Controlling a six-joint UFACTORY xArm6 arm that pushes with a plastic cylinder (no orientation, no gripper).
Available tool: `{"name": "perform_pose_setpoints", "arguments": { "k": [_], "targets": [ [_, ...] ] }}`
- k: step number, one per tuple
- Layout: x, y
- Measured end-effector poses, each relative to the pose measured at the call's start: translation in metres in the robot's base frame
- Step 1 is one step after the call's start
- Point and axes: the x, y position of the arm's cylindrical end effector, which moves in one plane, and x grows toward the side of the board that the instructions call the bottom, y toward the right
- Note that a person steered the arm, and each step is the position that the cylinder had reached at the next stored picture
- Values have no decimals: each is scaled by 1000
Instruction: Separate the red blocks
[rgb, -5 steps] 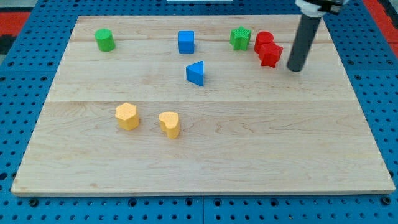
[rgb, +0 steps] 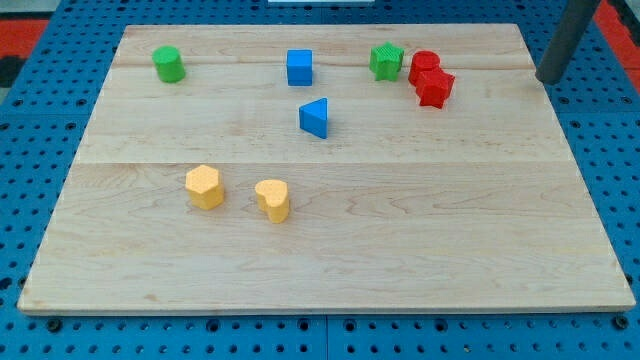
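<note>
Two red blocks sit touching at the view's upper right: a rounded red block (rgb: 423, 64) and a red star-shaped block (rgb: 435, 88) just below and right of it. A green star-shaped block (rgb: 386, 61) stands close to the left of the rounded red one. My tip (rgb: 549, 78) is at the board's right edge, well to the right of the red blocks and touching no block.
A blue cube (rgb: 299, 67) and a blue triangular block (rgb: 315, 117) sit at top centre. A green cylinder (rgb: 168, 64) is at upper left. Two yellow blocks (rgb: 204, 186) (rgb: 272, 199) sit at lower left. The wooden board (rgb: 330, 250) rests on a blue pegboard.
My tip has moved right and slightly up, from beside the red star block to the board's right edge. No block has moved.
</note>
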Motion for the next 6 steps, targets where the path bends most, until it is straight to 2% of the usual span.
{"name": "perform_pose_setpoints", "arguments": {
  "k": [2,3,4,5,6],
  "targets": [
    [-20,7],
    [-30,-14],
    [-67,-35],
    [-71,-101],
    [-33,-137]
  ]
}}
